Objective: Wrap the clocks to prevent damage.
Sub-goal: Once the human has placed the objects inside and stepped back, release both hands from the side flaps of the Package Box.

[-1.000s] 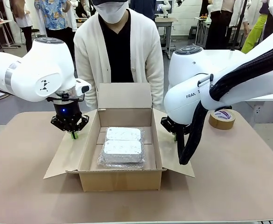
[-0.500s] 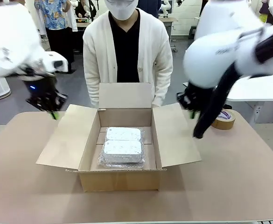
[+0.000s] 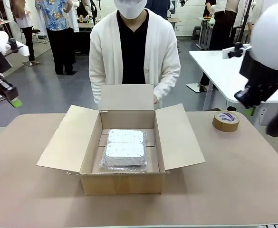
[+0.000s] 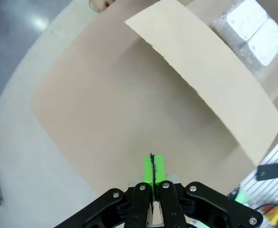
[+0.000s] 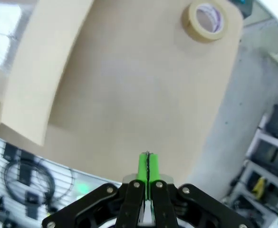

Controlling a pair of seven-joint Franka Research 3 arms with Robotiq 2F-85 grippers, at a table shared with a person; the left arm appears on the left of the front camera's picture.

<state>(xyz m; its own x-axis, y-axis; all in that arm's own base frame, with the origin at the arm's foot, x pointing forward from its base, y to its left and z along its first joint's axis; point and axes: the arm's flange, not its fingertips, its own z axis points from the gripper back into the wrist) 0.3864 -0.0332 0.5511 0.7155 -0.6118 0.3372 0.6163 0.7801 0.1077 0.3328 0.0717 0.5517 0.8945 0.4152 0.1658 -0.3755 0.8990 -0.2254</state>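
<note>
Two bubble-wrapped clocks [image 3: 125, 148] lie one behind the other inside the open cardboard box [image 3: 124, 183] at the middle of the surface [image 3: 234, 180]. A tape roll [image 3: 225, 121] sits at the far right; the print on its core is too small to read. The left arm's jaws hang high at the far left, green pads [image 4: 148, 168] pressed together on nothing. The right arm's jaws, above the right edge, are likewise closed and empty.

Matt brown cardboard box [image 3: 124, 183] holds clocks [image 3: 125, 149] in glossy clear bubble wrap [image 3: 104, 166].
</note>
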